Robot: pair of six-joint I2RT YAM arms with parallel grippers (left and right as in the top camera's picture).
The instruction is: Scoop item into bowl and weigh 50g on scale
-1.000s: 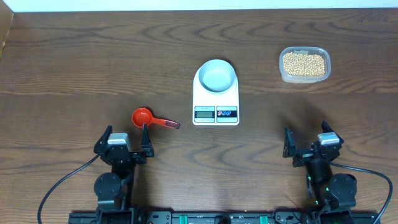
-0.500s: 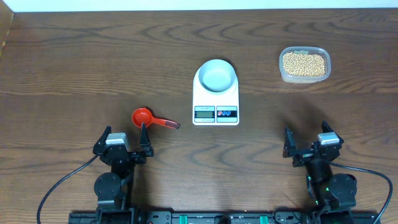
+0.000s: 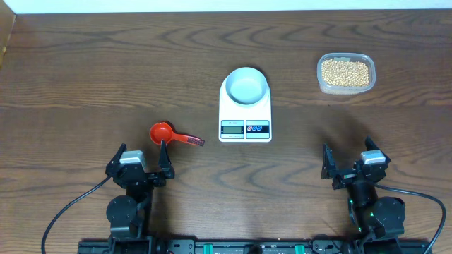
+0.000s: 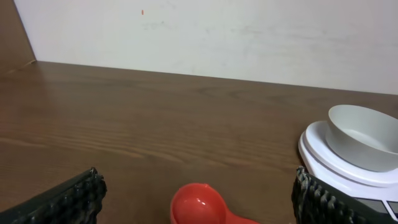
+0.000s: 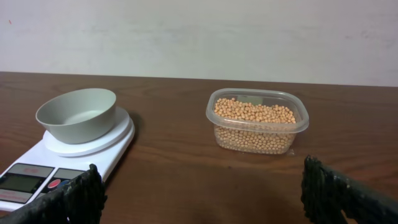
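Observation:
The small pale bowl (image 3: 246,85) stands empty on the white scale (image 3: 245,116), mid-table; both show in the right wrist view, the bowl (image 5: 77,114) on the scale (image 5: 37,174). Tan beans (image 3: 345,72) fill a clear plastic tub (image 3: 345,88) at the far right, also seen in the right wrist view (image 5: 255,124). A red scoop (image 3: 162,132) lies left of the scale, just ahead of my left gripper (image 3: 140,160); in the left wrist view the scoop (image 4: 199,204) sits between the fingers' line. My left gripper (image 4: 196,198) is open and empty. My right gripper (image 3: 349,165) (image 5: 205,194) is open and empty, near the front edge.
The dark wooden table (image 3: 106,70) ends at a pale wall along the back. Black cables run from both arm bases at the front edge.

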